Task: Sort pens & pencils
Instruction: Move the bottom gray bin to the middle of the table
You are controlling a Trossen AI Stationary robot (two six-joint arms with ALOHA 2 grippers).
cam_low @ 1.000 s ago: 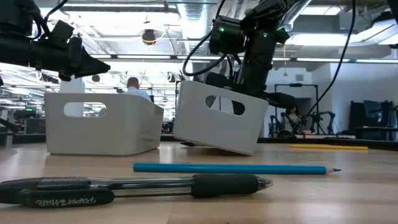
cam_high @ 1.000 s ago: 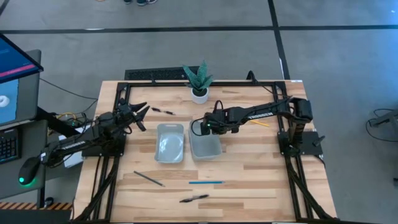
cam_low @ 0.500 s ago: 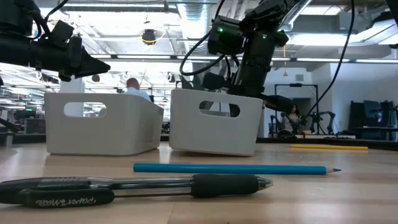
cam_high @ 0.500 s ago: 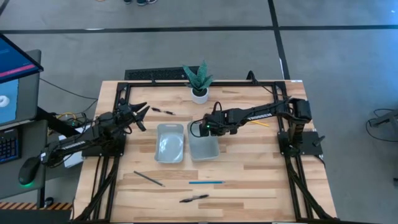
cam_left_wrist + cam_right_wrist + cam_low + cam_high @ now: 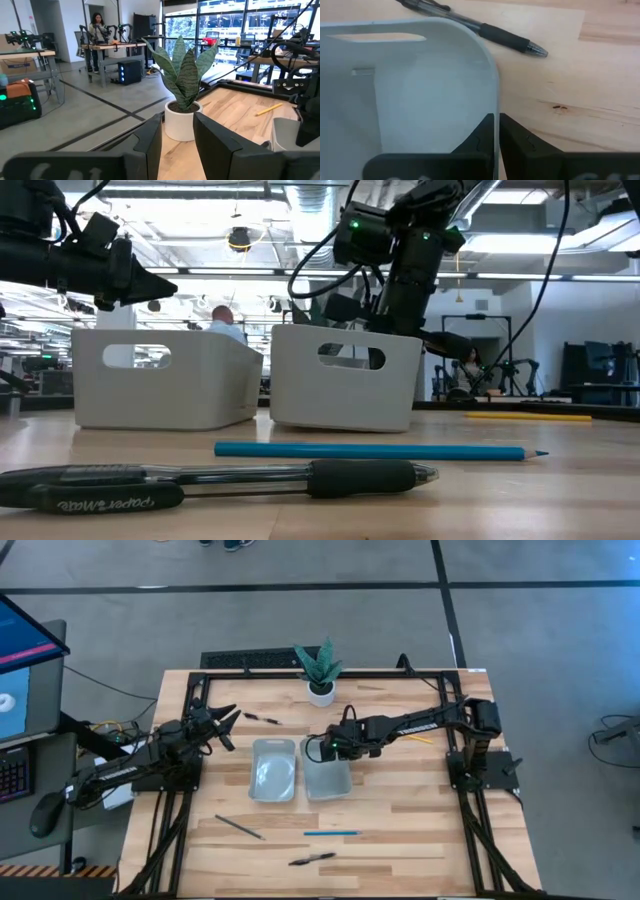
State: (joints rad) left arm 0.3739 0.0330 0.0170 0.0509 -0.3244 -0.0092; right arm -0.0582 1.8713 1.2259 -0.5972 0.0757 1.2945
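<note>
Fingers of the left gripper (image 5: 226, 724) stand slightly apart, empty, above the bench (image 5: 400, 830). Two trays (image 5: 274, 769) sit mid-bench; the right gripper (image 5: 318, 747) pinches the right tray (image 5: 328, 777) wall. Pens (image 5: 312, 859) and pencils (image 5: 331, 833) lie scattered around.

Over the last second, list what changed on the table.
The right tool, clamped on the right tray's rim, lowered it from tilted to flat beside the left tray and slid it slightly left. The left tool, pens and pencils stayed put.
</note>
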